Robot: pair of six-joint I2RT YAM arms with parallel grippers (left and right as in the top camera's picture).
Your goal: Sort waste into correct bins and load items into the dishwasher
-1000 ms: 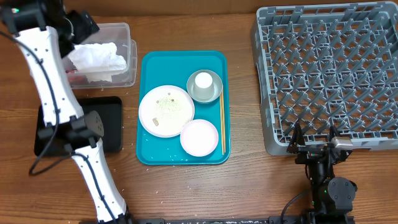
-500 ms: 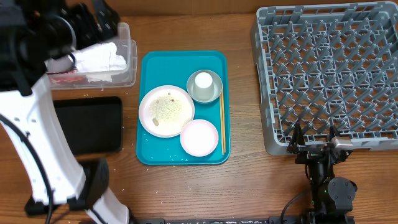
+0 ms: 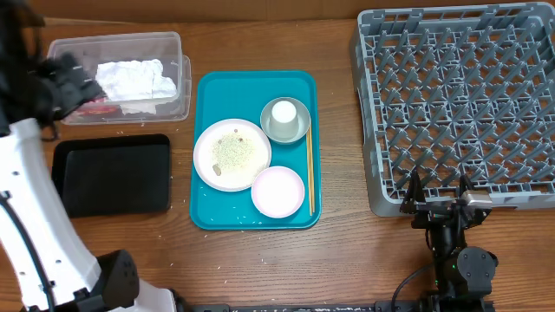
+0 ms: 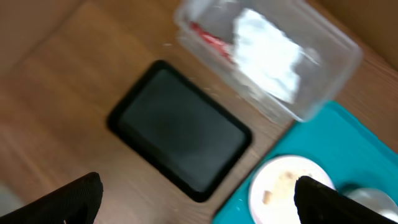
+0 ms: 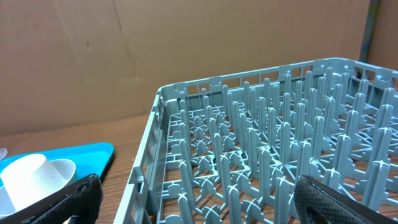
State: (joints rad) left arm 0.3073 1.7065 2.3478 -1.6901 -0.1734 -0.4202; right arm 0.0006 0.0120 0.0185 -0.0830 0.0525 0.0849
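Two tools are in view, and both stand wide apart with nothing in them. The left tool [image 4: 199, 202] hangs above the table's [image 3: 347, 260] left end, over the two bins. The right tool [image 3: 438, 192] sits at the near edge of the one grey dish rack [image 3: 460, 95], which has no dishes in it.

The clear tub [image 3: 117, 43] contains one crumpled napkin [image 3: 134, 80] and one red sauce packet [image 3: 94, 107]. The black tray [image 3: 113, 178] lies just in front of the tub.

Four dishes rest on the one teal serving tray [image 3: 208, 87]. They are a larger plate [image 3: 251, 134] scattered with rice grains [image 3: 230, 149] (too many and too small to count), a small plate [image 3: 278, 191] touching it, and one grey bowl [image 3: 297, 130] with one white cup [image 3: 284, 113] inside. Two thin wooden sticks lie along the tray's right side.
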